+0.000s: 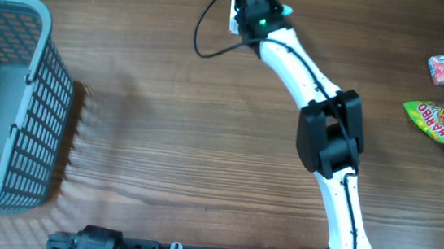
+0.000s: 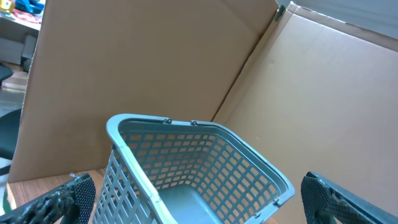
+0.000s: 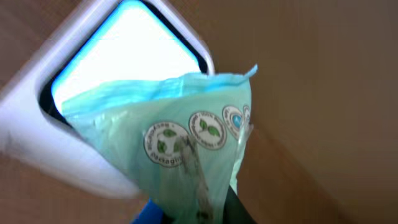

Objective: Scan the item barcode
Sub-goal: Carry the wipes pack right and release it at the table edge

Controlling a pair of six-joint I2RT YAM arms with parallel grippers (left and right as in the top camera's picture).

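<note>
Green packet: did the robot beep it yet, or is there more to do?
Picking up looks done: the right gripper is shut on the pale green packet. In hand: it holds the packet right in front of the scanner, whose window glows. Whether it has beeped, the pictures cannot show. Still to do, maybe: the Haribo bag and pink packet lie off to the side, and the basket holds nothing visible.

The packet (image 3: 186,143) is mint green with round green-and-white emblems. The scanner (image 3: 37,124) has a white frame around a pale blue window. The basket (image 1: 37,131) is grey-blue, its walls an open grid. The surface (image 1: 188,138) is brown wood grain. The sweet bag (image 1: 443,117) is green, red and yellow.
</note>
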